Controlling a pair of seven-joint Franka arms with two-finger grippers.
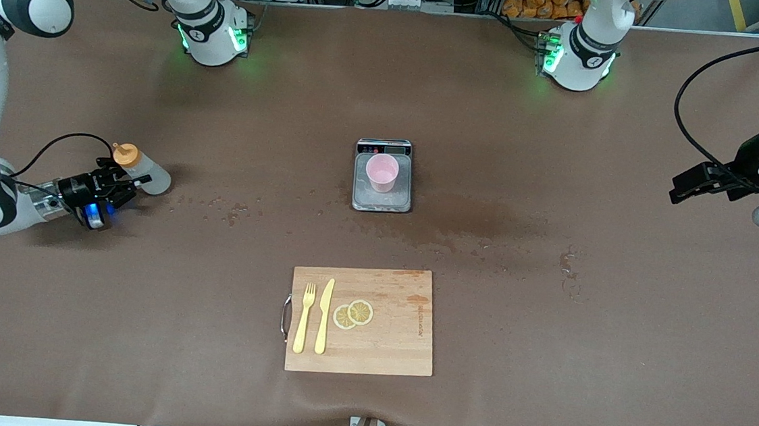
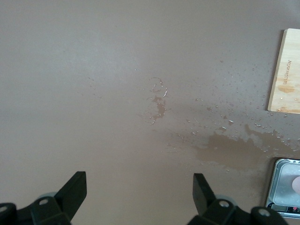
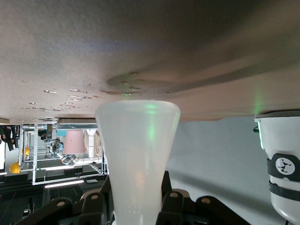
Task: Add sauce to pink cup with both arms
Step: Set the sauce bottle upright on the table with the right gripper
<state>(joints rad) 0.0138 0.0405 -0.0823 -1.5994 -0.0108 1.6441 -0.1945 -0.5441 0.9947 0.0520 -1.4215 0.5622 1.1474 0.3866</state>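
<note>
The translucent whitish squeeze bottle with an orange nozzle cap [image 1: 142,168] is held up above the brown table [image 1: 546,334] at the right arm's end, gripped around its body by the closed black right gripper [image 1: 121,187], whose arm is bent low and reaches in level. The pale pink tapered plastic cup [image 1: 382,172] is seen on the grey scale [image 1: 381,199] mid-table. The left gripper [image 2: 139,194] is held raised over the left arm's end, fingers spread wide, nothing held.

Two white jointed robot arms with glossy rounded shells and black joint bands, on round white bases [image 1: 214,37] glowing green. Black cables loop along both arms. The black right gripper [image 1: 107,185] has a blue light just back of its jaws; the black left gripper [image 2: 139,192] has wedge-shaped fingers [image 2: 75,187] on screwed mounts
</note>
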